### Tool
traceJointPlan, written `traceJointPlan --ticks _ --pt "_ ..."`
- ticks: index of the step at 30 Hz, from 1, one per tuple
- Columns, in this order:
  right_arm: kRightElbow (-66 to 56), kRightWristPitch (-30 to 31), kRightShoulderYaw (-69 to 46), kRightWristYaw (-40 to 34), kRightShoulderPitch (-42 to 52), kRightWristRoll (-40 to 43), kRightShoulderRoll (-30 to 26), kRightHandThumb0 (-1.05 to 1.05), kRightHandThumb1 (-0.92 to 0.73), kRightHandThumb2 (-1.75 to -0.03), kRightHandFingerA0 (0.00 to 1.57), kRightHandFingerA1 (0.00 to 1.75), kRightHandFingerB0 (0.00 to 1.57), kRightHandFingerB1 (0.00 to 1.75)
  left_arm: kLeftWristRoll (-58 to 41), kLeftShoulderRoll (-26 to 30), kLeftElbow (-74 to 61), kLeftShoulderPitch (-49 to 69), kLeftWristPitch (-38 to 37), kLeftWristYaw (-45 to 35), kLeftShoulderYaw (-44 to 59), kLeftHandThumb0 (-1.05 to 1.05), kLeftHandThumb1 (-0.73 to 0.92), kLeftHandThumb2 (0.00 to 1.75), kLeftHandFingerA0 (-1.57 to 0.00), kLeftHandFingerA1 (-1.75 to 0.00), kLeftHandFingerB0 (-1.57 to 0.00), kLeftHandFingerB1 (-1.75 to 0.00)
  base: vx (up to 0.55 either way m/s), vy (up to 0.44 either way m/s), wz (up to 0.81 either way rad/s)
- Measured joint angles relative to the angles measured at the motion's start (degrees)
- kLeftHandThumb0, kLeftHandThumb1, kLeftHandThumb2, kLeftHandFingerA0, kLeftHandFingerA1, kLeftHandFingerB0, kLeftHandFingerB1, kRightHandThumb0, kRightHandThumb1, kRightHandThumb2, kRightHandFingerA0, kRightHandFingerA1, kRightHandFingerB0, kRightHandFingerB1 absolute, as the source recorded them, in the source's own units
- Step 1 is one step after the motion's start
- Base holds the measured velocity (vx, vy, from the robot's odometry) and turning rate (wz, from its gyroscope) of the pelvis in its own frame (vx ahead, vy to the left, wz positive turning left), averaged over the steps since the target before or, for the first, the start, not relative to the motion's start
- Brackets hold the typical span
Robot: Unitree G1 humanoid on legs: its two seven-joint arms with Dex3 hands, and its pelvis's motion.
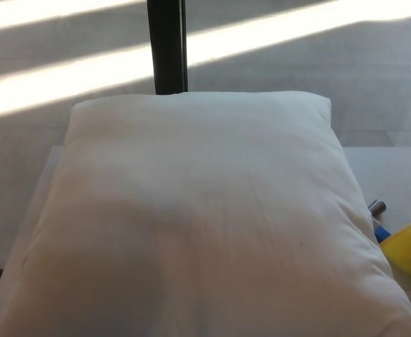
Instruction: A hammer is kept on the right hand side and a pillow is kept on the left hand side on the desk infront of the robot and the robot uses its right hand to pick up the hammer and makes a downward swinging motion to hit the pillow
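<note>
A big white pillow point(198, 225) is lying flat on the white worktop point(395, 175) and is filling most of the head view. It is sitting on the left and middle part of the worktop, and its near edge is running off the bottom of the picture. Its top is looking soft and a little wrinkled.

The hammer point(402, 242) is lying at the right side, just beside the pillow's right edge. Only a small part of it is showing: a yellow piece, a bit of blue and a small grey metal tip. The pillow is hiding the rest, and the yellow part is running off the right edge of the picture.

No robot hand is showing, so neither the left one nor the right one is holding anything that can be seen. Nothing is touching the hammer.

Behind the pillow a dark post point(167, 45) is standing upright. Bright stripes of sunlight are falling across the grey floor point(332, 77) beyond the worktop.
</note>
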Motion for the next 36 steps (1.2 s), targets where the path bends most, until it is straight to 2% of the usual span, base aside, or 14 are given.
traceJointPlan --ticks 2,4,5,13,14,15,19,21,23,25,28,31,32,36 --pt "1.0 0.0 0.6 0.0 -0.5 -1.0 0.4 -0.83 -0.68 -0.61 0.07 0.34 0.20 0.29 0.0 0.0 0.1 0.0 0.0 0.0 0.0 -0.56 0.61 0.59 -0.79 -0.57 -0.82 -0.57 0.00 0.000 0.00" --pt "1.7 0.0 1.0 0.0 -0.9 -1.7 1.1 -0.80 -0.68 -0.61 0.08 0.34 0.20 0.29 0.0 0.0 0.1 0.0 0.0 0.0 0.0 -0.55 0.59 0.58 -0.80 -0.62 -0.86 -0.65 0.00 0.000 0.00" --pt "2.0 0.0 1.2 0.0 -1.1 -2.0 1.5 -0.81 -0.54 -0.91 0.06 0.41 0.13 0.41 0.0 0.0 0.1 0.0 0.0 0.0 0.0 -0.56 0.60 0.58 -0.80 -0.62 -0.85 -0.65 0.00 0.000 0.00" --pt "8.0 0.7 4.7 -0.4 -5.5 -6.7 5.3 -0.83 -0.67 -0.62 0.10 0.34 0.20 0.28 -0.8 0.0 0.2 -0.1 -0.1 -0.3 -0.2 -0.58 0.61 0.59 -0.75 -0.57 -0.77 -0.58 0.00 0.000 0.00" --pt "8.7 0.7 5.0 -0.5 -5.9 -7.3 5.8 -0.82 -0.52 -0.91 0.06 0.43 0.13 0.41 -0.8 0.0 0.2 -0.1 -0.1 -0.4 -0.4 -0.61 0.60 0.59 -0.81 -0.57 -0.82 -0.56 0.00 0.000 0.00" --pt "9.2 0.7 5.3 -0.6 -6.1 -7.7 6.2 -0.80 -0.66 -0.62 0.09 0.37 0.21 0.28 -0.8 0.0 0.2 -0.1 -0.1 -0.4 -0.5 -0.60 0.60 0.59 -0.80 -0.59 -0.83 -0.59 0.00 0.000 0.00" --pt "13.1 0.8 6.9 -1.4 -8.1 -9.9 7.8 -0.85 -0.55 -0.90 0.05 0.40 0.16 0.42 -0.9 0.0 0.3 -0.1 -0.1 -0.4 -1.0 -0.57 0.60 0.58 -0.78 -0.59 -0.81 -0.60 0.00 0.000 0.00" --pt "14.6 0.7 7.4 -1.9 -8.8 -10.7 8.7 -0.77 -0.65 -0.60 0.08 0.36 0.21 0.28 -1.0 0.0 0.3 0.0 -0.2 -0.4 -1.0 -0.59 0.61 0.59 -0.78 -0.58 -0.82 -0.59 0.00 0.000 0.00" --pt "16.4 0.6 7.9 -2.5 -9.7 -11.5 9.1 -0.38 -0.34 -0.96 0.04 0.54 0.00 0.47 -1.0 0.0 0.2 -0.1 -0.4 -0.5 -1.2 -0.58 0.60 0.59 -0.75 -0.57 -0.80 -0.59 0.00 0.000 0.00" --pt "18.8 0.4 8.5 -3.4 -10.6 -12.6 9.6 -0.75 -0.51 -0.86 0.07 0.50 0.15 0.42 -1.1 0.0 0.2 -0.2 -0.6 -0.7 -1.2 -0.58 0.59 0.58 -0.78 -0.58 -0.77 -0.56 0.00 0.000 0.00" --pt "22.5 0.0 8.6 -5.0 -11.8 -13.5 10.4 -0.65 -0.63 -0.58 0.17 0.46 0.26 0.30 -1.2 0.0 0.5 -0.2 -0.7 -0.9 -1.3 -0.61 0.60 0.59 -0.76 -0.56 -0.79 -0.56 0.00 0.000 0.00" --pt "26.0 -0.1 8.0 -6.4 -13.0 -13.9 11.1 -0.66 -0.48 -0.82 0.14 0.53 0.20 0.43 -1.2 0.0 0.5 -0.2 -0.7 -1.1 -1.8 -0.60 0.59 0.58 -0.79 -0.59 -0.80 -0.60 0.00 0.000 0.00" --pt "26.7 -0.2 7.8 -6.8 -13.2 -13.9 11.3 -0.61 -0.62 -0.59 0.16 0.48 0.27 0.31 -1.2 0.0 0.5 -0.2 -0.8 -1.1 -1.8 -0.60 0.59 0.58 -0.77 -0.59 -0.80 -0.60 0.00 0.000 0.00" --pt "29.9 -0.2 8.3 -8.3 -14.9 -15.0 12.1 -0.47 -0.61 -0.58 0.21 0.49 0.25 0.32 -1.2 0.0 0.4 -0.2 -1.0 -1.3 -2.0 -0.60 0.61 0.58 -0.74 -0.61 -0.70 -0.55 0.00 0.000 0.00"
